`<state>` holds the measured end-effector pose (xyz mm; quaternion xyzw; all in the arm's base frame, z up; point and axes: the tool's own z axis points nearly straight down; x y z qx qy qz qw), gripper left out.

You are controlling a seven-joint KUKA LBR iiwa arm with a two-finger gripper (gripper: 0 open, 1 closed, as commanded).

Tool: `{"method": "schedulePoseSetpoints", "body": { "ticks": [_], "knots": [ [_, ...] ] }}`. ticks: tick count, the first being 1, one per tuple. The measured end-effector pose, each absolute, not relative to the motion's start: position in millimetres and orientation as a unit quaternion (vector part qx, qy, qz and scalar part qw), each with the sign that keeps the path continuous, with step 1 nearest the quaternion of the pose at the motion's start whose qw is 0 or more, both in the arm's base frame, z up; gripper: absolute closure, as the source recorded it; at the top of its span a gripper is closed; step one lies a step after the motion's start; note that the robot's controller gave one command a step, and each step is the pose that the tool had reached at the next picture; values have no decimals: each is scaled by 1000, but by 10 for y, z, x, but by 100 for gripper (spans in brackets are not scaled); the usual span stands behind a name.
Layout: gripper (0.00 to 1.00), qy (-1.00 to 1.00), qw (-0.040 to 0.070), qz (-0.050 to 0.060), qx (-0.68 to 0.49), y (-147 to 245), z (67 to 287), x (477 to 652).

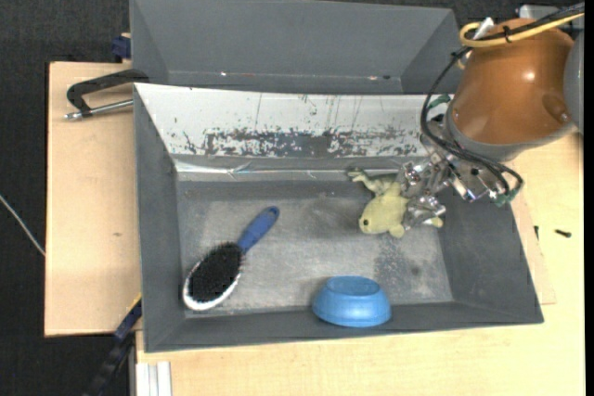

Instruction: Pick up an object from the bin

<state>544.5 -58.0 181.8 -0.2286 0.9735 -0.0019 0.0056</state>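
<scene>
A pale yellow-green soft toy shaped like a frog (pixel 380 210) lies at the back right of the bin floor, one leg stretched toward the back wall. My gripper (pixel 422 196) is down at the toy's right side, its metal fingers right against the toy's body. Whether the toy sits between the fingers I cannot make out.
A hairbrush (pixel 225 261) with a blue handle and black bristles lies at the front left of the bin. A blue round bowl (pixel 351 301) sits at the front, right of the middle. The arm with its orange cover and cables hangs over the bin's right rim.
</scene>
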Motion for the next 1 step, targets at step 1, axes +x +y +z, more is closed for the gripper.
{"method": "schedulePoseSetpoints", "body": {
  "ticks": [1],
  "knots": [
    [100,972,8,-2,-233,-454,2992,5425]
  ]
}}
